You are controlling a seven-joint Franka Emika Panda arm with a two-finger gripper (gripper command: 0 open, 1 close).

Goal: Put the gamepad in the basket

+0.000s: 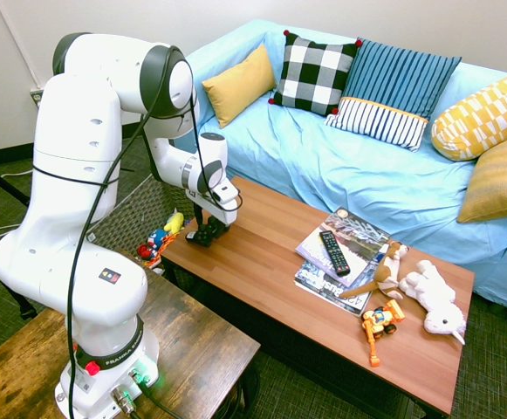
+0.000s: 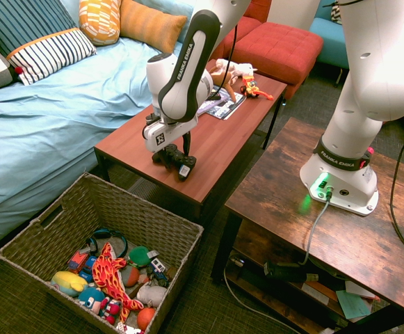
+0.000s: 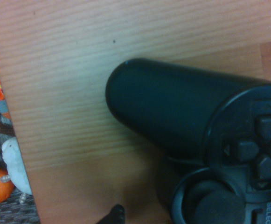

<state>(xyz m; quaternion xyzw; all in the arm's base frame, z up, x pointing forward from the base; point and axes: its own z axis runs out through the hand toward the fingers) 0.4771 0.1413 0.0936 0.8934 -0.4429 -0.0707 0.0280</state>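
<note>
Resting on the wooden desk (image 2: 215, 149), the gamepad (image 2: 174, 159) sat beneath the end effector (image 2: 176, 150). Its fingers straddled the gamepad; whether they were clamped on it I could not tell. The basket (image 2: 156, 223) stood on the floor nearby.

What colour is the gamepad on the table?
Black; the gamepad shows best in the wrist view.

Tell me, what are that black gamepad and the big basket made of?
The gamepad looks like smooth moulded black plastic with a dull sheen on its handle. The basket seems woven from grey-brown fibre, perhaps seagrass or paper cord; its criss-cross weave shows on the walls.
</note>
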